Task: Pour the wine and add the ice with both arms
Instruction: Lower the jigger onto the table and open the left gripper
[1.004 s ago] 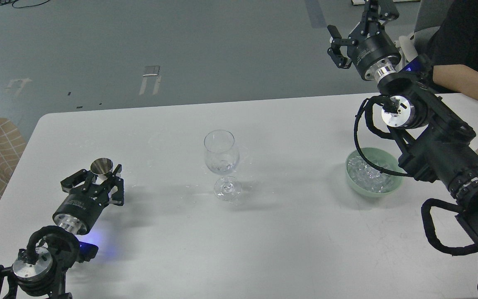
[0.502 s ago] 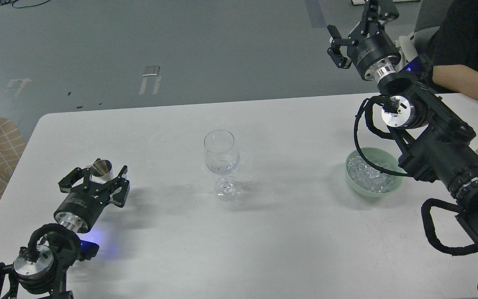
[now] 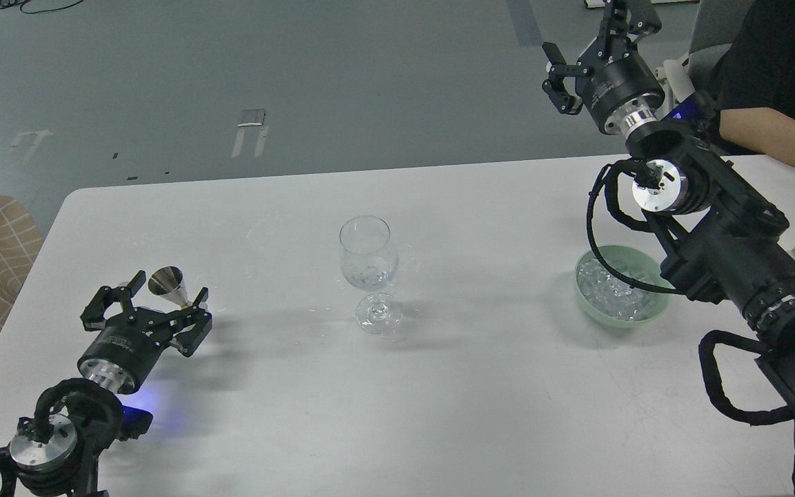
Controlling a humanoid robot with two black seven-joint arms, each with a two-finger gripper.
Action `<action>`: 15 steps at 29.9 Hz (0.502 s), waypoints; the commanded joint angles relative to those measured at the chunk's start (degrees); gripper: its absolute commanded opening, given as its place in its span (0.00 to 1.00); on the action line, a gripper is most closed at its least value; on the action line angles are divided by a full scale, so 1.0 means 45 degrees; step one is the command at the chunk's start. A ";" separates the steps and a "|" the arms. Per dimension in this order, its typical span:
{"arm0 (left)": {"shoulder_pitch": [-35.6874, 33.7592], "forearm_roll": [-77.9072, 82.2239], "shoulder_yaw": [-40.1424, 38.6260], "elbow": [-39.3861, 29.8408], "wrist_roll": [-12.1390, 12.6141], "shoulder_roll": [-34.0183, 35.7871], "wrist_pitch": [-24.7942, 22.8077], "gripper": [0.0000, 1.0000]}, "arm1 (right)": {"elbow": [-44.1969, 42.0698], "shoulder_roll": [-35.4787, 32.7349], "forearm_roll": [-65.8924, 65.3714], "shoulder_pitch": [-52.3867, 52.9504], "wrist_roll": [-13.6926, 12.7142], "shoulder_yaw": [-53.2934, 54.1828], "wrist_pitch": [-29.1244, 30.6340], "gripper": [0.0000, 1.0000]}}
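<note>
Left gripper (image 3: 156, 307), lower left of frame, now stands spread and has backed off the steel jigger (image 3: 170, 288), left upright and free. Right gripper (image 3: 587, 52), upper right, hangs open, empty. Wine glass (image 3: 368, 259) sits centre; ice (image 3: 608, 293) remains in its bowl (image 3: 620, 319). Pouring appears finished; ice pending.

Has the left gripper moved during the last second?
Yes. The left gripper has drawn back toward the near-left table edge, away from the wine glass, which stayed put. Its fingers are now open, with the metal jigger standing free between them.
</note>
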 commanded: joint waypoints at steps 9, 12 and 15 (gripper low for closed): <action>0.1511 -0.0225 -0.0362 -0.0175 0.0000 0.0789 -0.1428 0.98 | -0.0001 -0.0023 0.0000 0.0000 0.0000 0.0001 -0.0002 1.00; 0.1785 -0.0225 -0.0674 -0.0214 0.0000 0.0809 -0.1643 0.98 | -0.0001 -0.0023 0.0000 0.0000 0.0000 0.0001 0.0017 1.00; 0.1942 -0.0206 -0.1142 -0.0234 0.0000 0.0945 -0.2091 0.98 | -0.0001 -0.0081 0.0000 -0.0019 0.0000 -0.0019 0.0036 1.00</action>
